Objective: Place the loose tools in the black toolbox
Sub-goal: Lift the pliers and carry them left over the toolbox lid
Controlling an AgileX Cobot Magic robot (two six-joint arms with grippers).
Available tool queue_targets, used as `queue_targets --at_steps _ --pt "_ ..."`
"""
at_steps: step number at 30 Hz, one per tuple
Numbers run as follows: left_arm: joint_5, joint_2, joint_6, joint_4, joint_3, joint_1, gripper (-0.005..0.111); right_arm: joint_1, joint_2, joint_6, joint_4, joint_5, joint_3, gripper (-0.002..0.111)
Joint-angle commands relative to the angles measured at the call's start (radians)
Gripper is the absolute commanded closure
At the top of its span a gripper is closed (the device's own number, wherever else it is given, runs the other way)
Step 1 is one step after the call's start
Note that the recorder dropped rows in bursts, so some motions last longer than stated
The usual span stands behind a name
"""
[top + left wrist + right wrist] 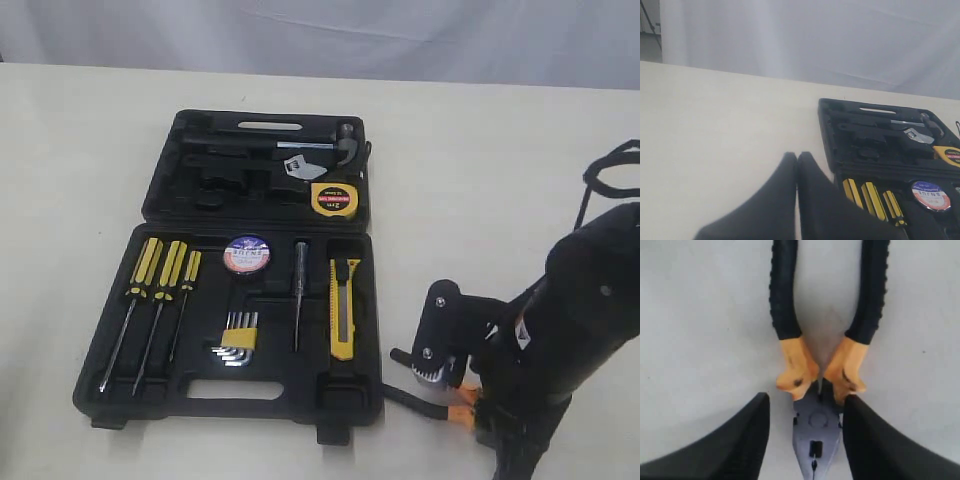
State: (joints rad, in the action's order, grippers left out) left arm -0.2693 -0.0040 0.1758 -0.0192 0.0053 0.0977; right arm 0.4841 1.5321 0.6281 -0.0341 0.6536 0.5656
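The black toolbox lies open on the table. In its recesses sit the yellow tape measure, the black tape roll and the yellow-and-black utility knife. The grey pliers lie on the bare table right of the box, their black-orange handles spread apart. My right gripper is open and straddles the pliers' head, one finger against it and the other a little apart. Over the table left of the toolbox hangs my left gripper, shut and empty; the exterior view does not show it.
Three yellow-black screwdrivers, silver hex keys and a thin tester screwdriver fill the near half of the box. A hammer lies in the far half. A black cable loops above the right arm. White curtain behind.
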Motion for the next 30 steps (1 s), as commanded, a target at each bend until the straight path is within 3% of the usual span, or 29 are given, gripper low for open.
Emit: queue_targets --at_steps 1,17,19,23,26,30 --pt "-0.001 0.004 0.000 -0.007 -0.005 0.006 0.107 -0.006 0.067 0.034 -0.005 -0.003 0.003 0.064" --pt "-0.001 0.004 0.000 -0.002 -0.005 0.006 0.107 -0.006 0.125 0.034 0.024 -0.167 0.003 0.065" --pt "-0.001 0.004 0.000 -0.002 -0.005 0.006 0.107 -0.006 0.125 0.034 0.044 -0.167 0.003 0.074" --pt "-0.001 0.004 0.000 -0.002 -0.005 0.006 0.107 -0.006 0.125 0.034 0.092 -0.136 0.003 0.109" --pt "-0.001 0.004 0.000 -0.002 -0.005 0.006 0.107 -0.006 0.123 0.032 0.104 -0.081 0.020 0.109" --pt "-0.001 0.004 0.000 -0.002 -0.005 0.006 0.107 -0.004 0.112 0.034 0.126 0.123 0.096 0.109"
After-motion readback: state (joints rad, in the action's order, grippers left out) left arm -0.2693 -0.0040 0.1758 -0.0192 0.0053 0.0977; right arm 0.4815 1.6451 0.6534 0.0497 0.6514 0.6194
